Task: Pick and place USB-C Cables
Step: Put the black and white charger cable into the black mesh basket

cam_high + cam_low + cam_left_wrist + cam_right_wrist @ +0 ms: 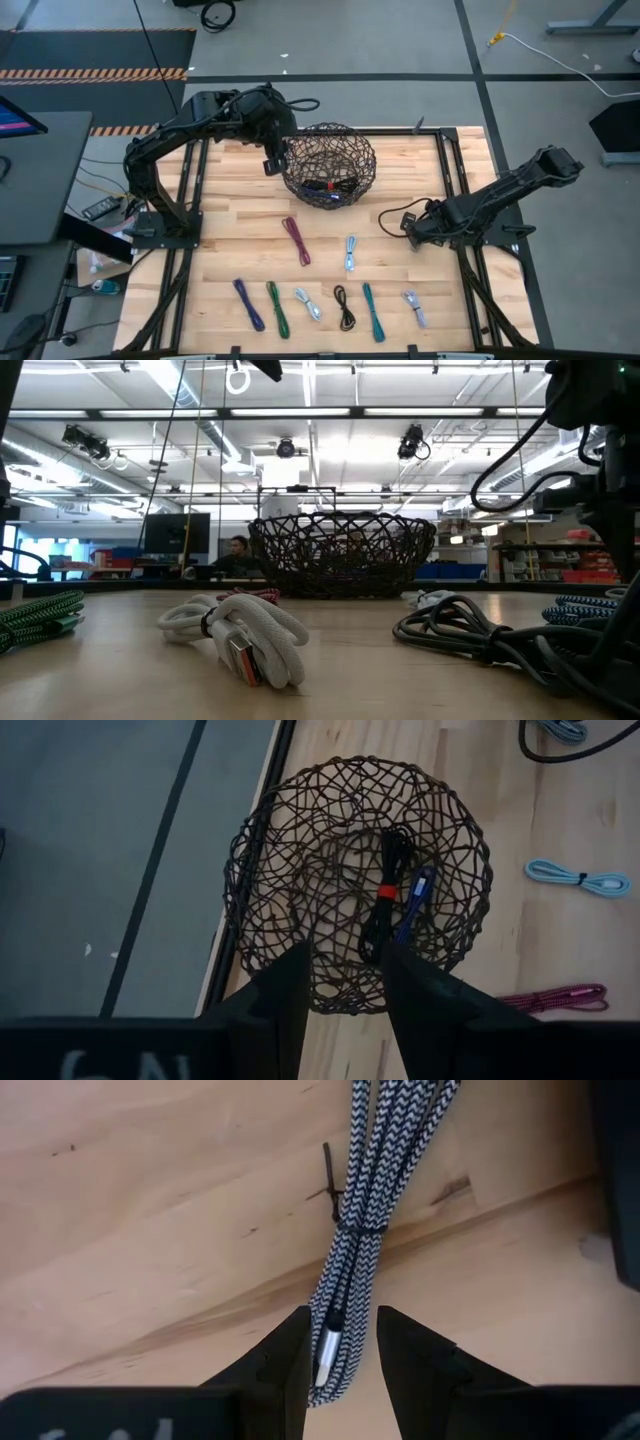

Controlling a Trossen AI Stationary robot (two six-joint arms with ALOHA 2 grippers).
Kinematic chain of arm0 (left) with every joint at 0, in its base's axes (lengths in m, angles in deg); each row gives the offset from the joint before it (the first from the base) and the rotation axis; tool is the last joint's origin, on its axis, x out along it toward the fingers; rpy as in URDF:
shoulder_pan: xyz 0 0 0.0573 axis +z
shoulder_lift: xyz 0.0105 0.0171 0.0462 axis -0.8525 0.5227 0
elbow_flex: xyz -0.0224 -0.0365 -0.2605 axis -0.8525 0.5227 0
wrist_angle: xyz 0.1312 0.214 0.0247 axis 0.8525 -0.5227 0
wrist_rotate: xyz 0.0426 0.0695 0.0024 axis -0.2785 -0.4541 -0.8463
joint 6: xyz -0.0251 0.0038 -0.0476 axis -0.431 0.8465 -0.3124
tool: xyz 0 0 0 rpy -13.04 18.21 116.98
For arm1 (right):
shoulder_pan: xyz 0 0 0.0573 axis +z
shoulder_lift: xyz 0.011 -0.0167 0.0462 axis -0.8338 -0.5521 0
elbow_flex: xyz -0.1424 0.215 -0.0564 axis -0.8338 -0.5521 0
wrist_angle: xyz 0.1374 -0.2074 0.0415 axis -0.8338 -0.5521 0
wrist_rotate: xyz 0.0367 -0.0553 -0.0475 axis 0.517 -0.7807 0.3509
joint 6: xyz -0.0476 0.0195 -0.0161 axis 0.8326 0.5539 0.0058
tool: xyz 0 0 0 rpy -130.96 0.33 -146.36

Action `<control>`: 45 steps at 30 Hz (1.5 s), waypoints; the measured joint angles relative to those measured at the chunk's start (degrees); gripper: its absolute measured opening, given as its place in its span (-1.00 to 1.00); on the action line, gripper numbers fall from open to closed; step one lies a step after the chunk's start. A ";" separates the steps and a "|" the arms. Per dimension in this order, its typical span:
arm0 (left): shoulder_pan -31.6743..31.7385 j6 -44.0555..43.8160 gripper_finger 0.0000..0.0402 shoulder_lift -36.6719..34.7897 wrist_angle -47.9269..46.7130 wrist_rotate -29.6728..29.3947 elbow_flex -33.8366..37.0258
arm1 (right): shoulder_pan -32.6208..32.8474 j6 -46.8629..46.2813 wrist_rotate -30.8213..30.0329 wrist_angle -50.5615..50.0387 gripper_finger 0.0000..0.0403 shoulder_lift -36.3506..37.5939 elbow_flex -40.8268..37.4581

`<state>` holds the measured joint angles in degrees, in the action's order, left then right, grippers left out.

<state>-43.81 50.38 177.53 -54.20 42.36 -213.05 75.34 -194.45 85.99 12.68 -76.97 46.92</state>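
A dark wire basket [330,165] stands at the table's far middle. It holds a black cable with a red tie [385,890] and a blue cable [415,900]. My left gripper [345,955] hangs open over the basket's left rim [274,163]. My right gripper [408,228] is low over the table's right side, open. Its fingers stand on either side of the connector end [325,1350] of a black-and-white braided cable [385,1150] lying flat on the wood. Whether they touch it, I cannot tell. More cables lie loose: magenta [296,240], light blue [350,252], and a near row.
The near row runs left to right: purple [248,303], green [277,307], silvery [308,303], black [345,306], teal [373,310], pale blue [414,308]. Black frame rails [455,190] border the table's sides. A person [237,550] sits far behind the basket.
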 joint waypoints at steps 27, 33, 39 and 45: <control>0.00 0.83 -0.34 0.01 -0.01 0.04 0.00 | -1.88 2.01 0.55 8.35 -0.05 -0.94 -4.94; 0.00 0.81 -0.34 0.00 0.00 0.04 0.00 | -1.88 1.99 0.49 7.69 -0.17 -0.94 -4.96; 0.00 0.48 -0.34 0.00 0.00 0.04 0.00 | -1.86 3.45 1.03 7.08 -0.66 -0.94 -5.01; 0.00 0.40 -0.34 0.02 -0.02 0.04 -0.02 | -1.86 8.53 -0.42 9.19 -0.91 -0.68 -4.78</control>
<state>-43.81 50.78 177.55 -54.22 42.41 -213.07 73.48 -185.92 85.56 21.87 -77.65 42.14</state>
